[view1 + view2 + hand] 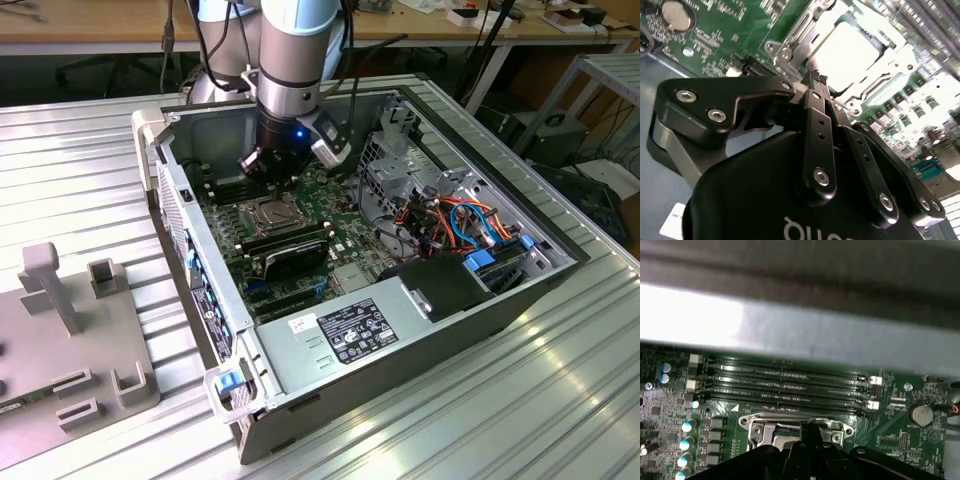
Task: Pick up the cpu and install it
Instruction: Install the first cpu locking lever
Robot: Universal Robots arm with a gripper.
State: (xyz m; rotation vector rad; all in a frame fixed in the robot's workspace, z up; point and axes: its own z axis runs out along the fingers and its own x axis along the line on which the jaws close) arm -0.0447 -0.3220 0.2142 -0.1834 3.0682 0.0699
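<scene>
The cpu (pixel 860 47) shows as a pale, bright square lying flat inside the metal socket frame (pixel 790 47) on the green motherboard (pixel 330 190) of the open computer case. In the exterior view the socket (pixel 272 212) sits just below my gripper (pixel 268 172), which hangs over it inside the case. In both wrist views the black fingers come together at their tips above the socket's edge, and my gripper (pixel 818 80) (pixel 810 426) is shut with nothing seen between the fingers.
Several black memory slots (pixel 790 385) run beside the socket, with the case wall (pixel 815 335) behind them. A coin battery (pixel 920 413) sits nearby. The power supply (pixel 350 330), a cable bundle (pixel 450 220) and a black card (pixel 290 255) crowd the case. A grey fixture (pixel 70 330) stands at the exterior view's left.
</scene>
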